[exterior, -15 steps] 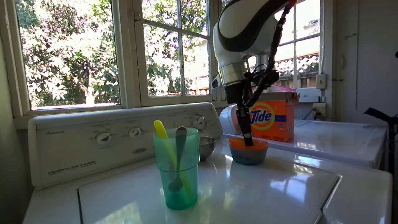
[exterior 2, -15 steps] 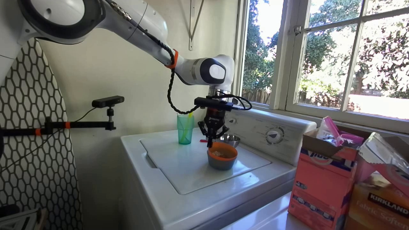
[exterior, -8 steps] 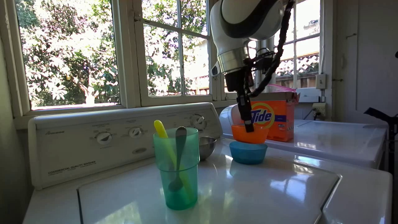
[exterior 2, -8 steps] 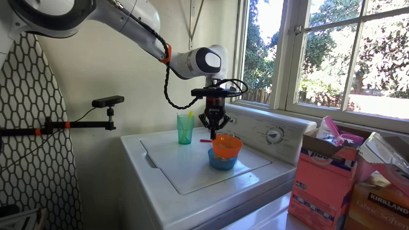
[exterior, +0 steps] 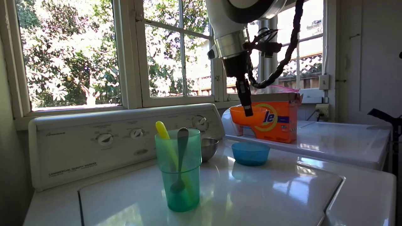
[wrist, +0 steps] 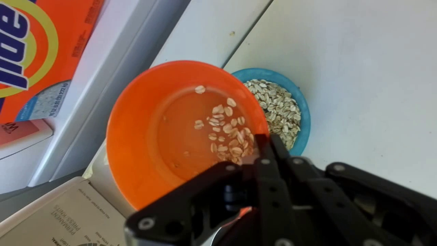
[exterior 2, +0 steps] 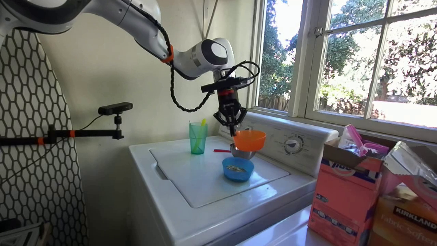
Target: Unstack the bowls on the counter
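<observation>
My gripper (wrist: 268,136) is shut on the rim of the orange bowl (wrist: 133,136), one finger inside the wall and one outside. In both exterior views that bowl (exterior 2: 251,141) hangs in the air, apart from everything below. A scatter of oat flakes lies in its bottom, mostly on the gripper's side. The blue bowl (exterior 2: 238,176) stands upright on the white counter (exterior: 226,201), a layer of oats inside; in the wrist view the orange one partly covers this blue bowl (wrist: 305,112). A shiny grey bowl (exterior: 210,150) sits by the back panel, partly behind the cup.
A translucent green cup (exterior: 180,196) holds a yellow utensil and a dark spoon. An orange detergent box (exterior: 284,133) stands on the neighbouring surface, behind the held bowl. The back panel (exterior: 78,147) rises with knobs. A red handle (exterior 2: 222,150) lies beside the grey bowl.
The orange bowl rested inside the blue one a second ago. It has risen out with my gripper and shifted toward the back panel. The blue bowl stayed in place; the gripper kept its hold.
</observation>
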Controlling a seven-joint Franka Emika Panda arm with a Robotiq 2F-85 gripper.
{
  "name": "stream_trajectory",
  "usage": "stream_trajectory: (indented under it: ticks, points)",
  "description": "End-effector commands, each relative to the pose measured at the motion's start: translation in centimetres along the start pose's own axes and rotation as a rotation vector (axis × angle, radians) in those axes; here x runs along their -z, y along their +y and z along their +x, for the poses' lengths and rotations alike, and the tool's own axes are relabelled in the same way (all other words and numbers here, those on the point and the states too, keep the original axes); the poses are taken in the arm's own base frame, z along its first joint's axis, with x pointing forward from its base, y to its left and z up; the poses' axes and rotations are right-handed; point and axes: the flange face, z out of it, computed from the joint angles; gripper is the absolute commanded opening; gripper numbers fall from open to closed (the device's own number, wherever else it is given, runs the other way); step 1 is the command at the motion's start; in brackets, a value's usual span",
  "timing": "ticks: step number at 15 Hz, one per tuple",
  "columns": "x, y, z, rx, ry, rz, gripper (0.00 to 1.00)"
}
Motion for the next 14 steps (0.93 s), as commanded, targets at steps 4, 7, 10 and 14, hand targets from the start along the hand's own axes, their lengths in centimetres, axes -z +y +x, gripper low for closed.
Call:
stream_trajectory:
  ticks: [4, 7, 10, 14]
  points:
    - [0.0, 4.2, 2.0, -0.021, -0.018, -0.007, 0.01]
    - [0.0, 3.9, 1.5, -0.029, -0.003, -0.022, 0.04]
    - [-0.1, 4.2, 1.8, -0.032, -0.002, -0.023, 0.01]
    - [0.0, 5.9, 3.6, -0.012, -0.01, -0.005, 0.01]
